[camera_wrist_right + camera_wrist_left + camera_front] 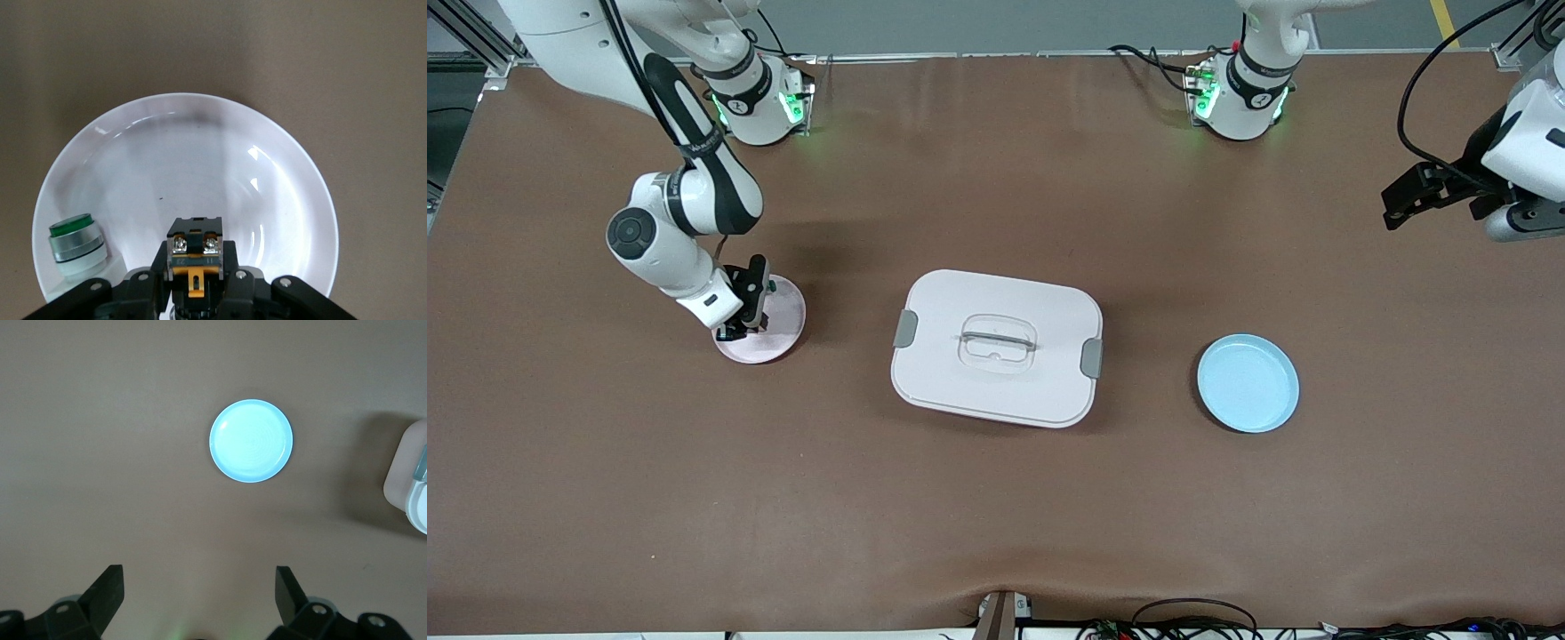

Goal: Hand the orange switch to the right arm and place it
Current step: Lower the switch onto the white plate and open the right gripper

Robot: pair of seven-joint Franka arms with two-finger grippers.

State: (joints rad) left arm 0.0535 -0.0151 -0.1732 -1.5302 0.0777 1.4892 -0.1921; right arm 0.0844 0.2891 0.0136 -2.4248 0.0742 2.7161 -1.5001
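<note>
My right gripper is down at the pale pink plate, at the right arm's end of the table. In the right wrist view its fingers are shut on the orange switch, a small black block with two screws and an orange tab. The switch is held over the plate; I cannot tell whether it touches it. My left gripper is open and empty, high over the left arm's end of the table; its fingers stand wide apart.
A green-topped silver button piece lies on the pink plate beside the switch. A white lidded container sits mid-table. An empty light blue plate lies toward the left arm's end and shows in the left wrist view.
</note>
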